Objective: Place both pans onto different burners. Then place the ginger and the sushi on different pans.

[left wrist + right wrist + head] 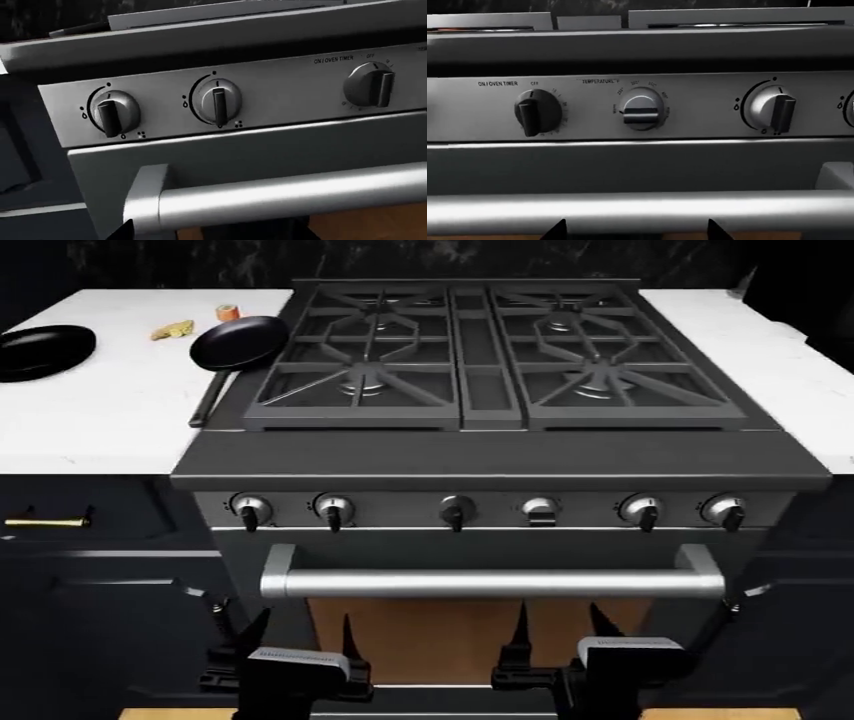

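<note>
Far above-left of both low, empty, spread pincers (left [296, 637], right [557, 632]), two round black nonstick pans [240, 343] await; first placement needs a leftward reach.

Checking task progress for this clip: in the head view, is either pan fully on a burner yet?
No. One pan overhangs the stove's left edge, and the other pan lies farther left on the white counter.
</note>
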Available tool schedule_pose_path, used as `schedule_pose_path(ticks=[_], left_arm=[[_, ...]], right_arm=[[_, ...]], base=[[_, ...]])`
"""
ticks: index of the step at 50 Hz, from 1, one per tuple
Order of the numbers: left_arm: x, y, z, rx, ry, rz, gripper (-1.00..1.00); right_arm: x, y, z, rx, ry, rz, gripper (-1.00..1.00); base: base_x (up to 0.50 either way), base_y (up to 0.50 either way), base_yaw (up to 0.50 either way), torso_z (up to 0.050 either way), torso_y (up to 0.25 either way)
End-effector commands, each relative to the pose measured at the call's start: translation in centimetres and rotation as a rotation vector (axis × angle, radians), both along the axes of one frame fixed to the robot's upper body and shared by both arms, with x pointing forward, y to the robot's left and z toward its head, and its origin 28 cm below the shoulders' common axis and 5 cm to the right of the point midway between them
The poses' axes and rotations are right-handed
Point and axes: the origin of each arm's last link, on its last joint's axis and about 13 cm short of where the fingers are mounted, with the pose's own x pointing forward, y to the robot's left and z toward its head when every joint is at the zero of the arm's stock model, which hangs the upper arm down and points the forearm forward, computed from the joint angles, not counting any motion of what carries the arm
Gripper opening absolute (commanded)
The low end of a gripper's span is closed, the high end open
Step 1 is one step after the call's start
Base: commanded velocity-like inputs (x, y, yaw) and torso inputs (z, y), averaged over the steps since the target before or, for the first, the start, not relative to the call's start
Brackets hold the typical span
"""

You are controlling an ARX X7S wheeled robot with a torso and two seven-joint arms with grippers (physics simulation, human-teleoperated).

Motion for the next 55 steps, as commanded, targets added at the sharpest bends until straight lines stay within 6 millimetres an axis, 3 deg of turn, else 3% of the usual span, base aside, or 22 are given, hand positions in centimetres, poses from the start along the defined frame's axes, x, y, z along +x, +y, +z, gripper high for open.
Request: schedule_pose_path(ticks=[1, 20, 55], left_arm=[[-0.05, -0.05, -0.13, 0.011, 0.014, 0.001, 1.0], [0.05, -0.01, -0.73, -0.027, 0.087, 0.006, 1.0], [0.04, -0.01, -0.61, -0.024, 0.059, 0.002, 1.0]], right_arm=[[0.05, -0.11, -0.25, -0.006, 0.013, -0.008, 1.0], [0.06, 0.01, -0.2, 0.016, 0.014, 0.002, 1.0], [0.08, -0.02, -0.24, 0.016, 0.017, -0.002, 1.0]], base=[[0.0, 0.5, 0.0, 0.0, 0.0], [0.0, 0.5, 0.0, 0.0, 0.0], [0.0, 0.5, 0.0, 0.0, 0.0]])
